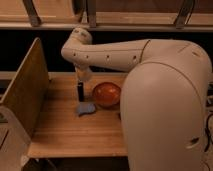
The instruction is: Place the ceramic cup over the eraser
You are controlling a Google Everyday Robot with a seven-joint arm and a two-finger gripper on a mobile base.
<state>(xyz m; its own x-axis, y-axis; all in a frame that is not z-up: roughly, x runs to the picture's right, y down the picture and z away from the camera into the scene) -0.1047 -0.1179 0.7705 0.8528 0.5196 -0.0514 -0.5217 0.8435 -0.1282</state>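
One risk: our clenched gripper [81,79] hung high above the eraser [80,93].
We judged a descent could topple it toward the orange bowl [106,94] nearby.

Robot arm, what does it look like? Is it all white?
Yes, the arm is smooth, creamy white, made of fat rounded tubes with a ball-like elbow and no cables showing. Its gripper is at the tip, above the black eraser.

Smooth cream-white arm [115,52], bulbous joints
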